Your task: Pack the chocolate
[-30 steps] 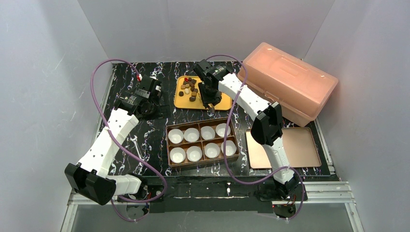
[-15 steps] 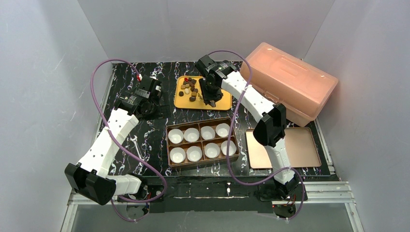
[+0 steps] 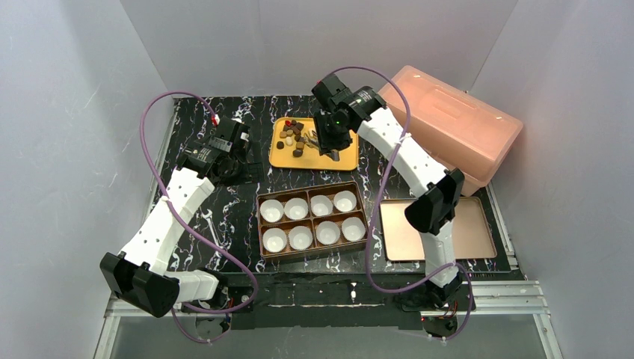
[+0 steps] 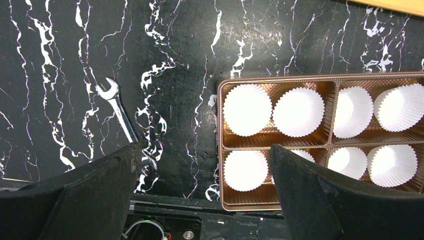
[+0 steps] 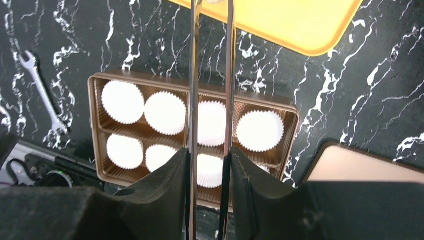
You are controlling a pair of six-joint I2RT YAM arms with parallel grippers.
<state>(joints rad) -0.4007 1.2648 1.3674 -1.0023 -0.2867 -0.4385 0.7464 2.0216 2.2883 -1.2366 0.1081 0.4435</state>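
While the pink case [image 3: 448,127] sits behind and to the right of the box [image 3: 259,228] and a copper lid [image 3: 467,233] lies flat just beside the box's right side, the box itself holds eight white paper cups [image 4: 247,110]. Behind the box is a yellow tray [image 3: 280,158] carrying the chocolate [image 3: 294,137], a loose heap of mostly brown bits, and the right gripper [image 5: 210,160] hangs over it, fingers pinching metal tongs [image 5: 194,75] whose tips reach toward the heap. Left of the box, the left gripper [image 4: 204,150] hovers with fingers spread wide around nothing, above a small wrench [image 4: 120,107].
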